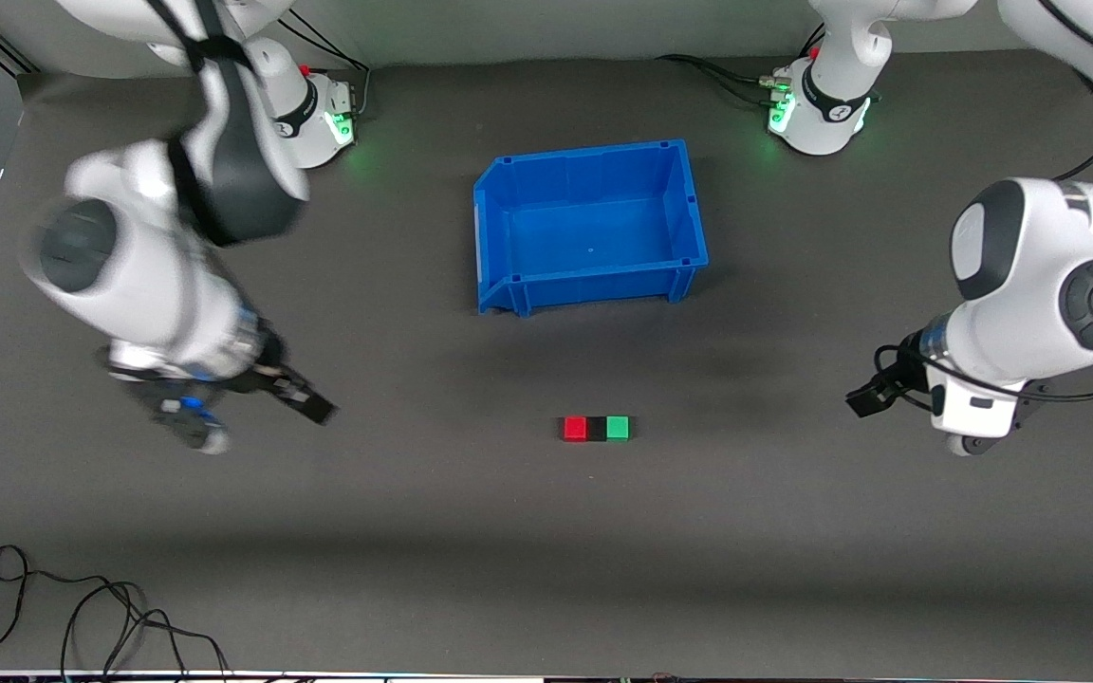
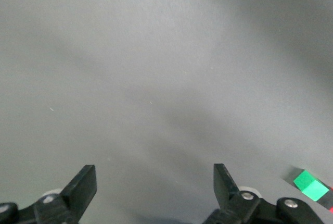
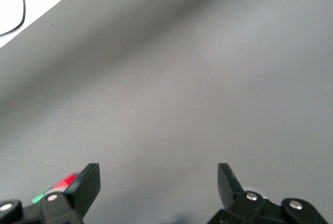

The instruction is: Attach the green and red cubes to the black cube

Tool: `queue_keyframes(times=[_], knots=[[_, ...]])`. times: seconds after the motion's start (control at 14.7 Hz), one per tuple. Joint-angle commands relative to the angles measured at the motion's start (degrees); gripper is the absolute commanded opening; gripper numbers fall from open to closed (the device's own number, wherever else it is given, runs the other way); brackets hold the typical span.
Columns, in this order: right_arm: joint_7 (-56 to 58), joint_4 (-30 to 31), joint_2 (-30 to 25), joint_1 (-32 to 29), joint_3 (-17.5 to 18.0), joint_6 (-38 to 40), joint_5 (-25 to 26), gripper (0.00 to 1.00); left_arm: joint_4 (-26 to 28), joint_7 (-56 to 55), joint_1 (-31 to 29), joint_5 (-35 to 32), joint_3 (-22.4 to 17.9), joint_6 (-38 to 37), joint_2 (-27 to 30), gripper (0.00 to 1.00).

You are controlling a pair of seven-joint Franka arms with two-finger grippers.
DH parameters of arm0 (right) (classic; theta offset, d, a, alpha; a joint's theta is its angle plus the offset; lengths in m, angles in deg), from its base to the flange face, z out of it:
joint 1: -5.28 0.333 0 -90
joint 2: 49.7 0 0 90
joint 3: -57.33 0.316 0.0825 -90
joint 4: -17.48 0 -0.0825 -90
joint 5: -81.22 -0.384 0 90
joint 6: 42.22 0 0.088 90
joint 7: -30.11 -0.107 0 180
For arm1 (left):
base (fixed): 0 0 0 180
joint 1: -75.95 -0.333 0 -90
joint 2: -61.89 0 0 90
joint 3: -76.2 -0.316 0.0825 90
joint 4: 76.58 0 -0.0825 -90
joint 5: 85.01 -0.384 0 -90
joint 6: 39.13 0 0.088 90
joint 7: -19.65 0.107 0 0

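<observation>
The red cube (image 1: pixel 574 429), black cube (image 1: pixel 596 429) and green cube (image 1: pixel 617 428) sit touching in a row mid-tabletop, black between the colours, nearer the front camera than the blue bin (image 1: pixel 590 226). The left claw (image 2: pixel 155 183) hangs wide open and empty over the tabletop's left-arm end; the right claw (image 3: pixel 158 183), equally open and empty, over the right-arm end.

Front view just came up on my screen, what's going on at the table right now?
Nothing is being held. The red cube, black cube and green cube sit joined in one row on the mat, nearer the front camera than the blue bin. The left gripper and right gripper are both open and empty, each off toward its own end of the table, apart from the row.
</observation>
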Motion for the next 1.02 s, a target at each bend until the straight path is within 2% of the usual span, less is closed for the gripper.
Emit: queue_keyframes(times=[0.0,0.07,0.27,0.41,0.75,0.95], knots=[[14.85,5.48,-7.52,-8.73,3.62,3.23,1.54,1.0,2.11,3.59,1.0,-3.53,0.46,-0.36,3.01,1.0],[18.46,5.4,-8.57,-13.3,6.51,4.56,1.89,1.0,2.2,5.69,1.01,-4.67,0.46,-0.54,3.36,1.0],[27.25,5.39,-11.82,-25.96,16.18,6.68,7.15,1.0,1.76,20.07,-0.39,-4.86,0.29,-3.87,6.34,1.0],[33.58,5.39,-13.24,-33.18,21.38,7.82,7.69,1.0,2.02,26.69,-2.15,-4.86,0.38,-4.41,8.45,1.0],[40.29,5.31,-16.49,-34.36,20.61,11.78,7.78,1.0,-0.87,38.93,-6.54,-1.62,0.9,-11.17,10.22,1.0],[40.12,5.31,-16.76,-34.09,20.78,13.28,7.78,1.0,-0.97,44.35,-7.6,-0.99,1.08,-12.84,14.42,1.0]])
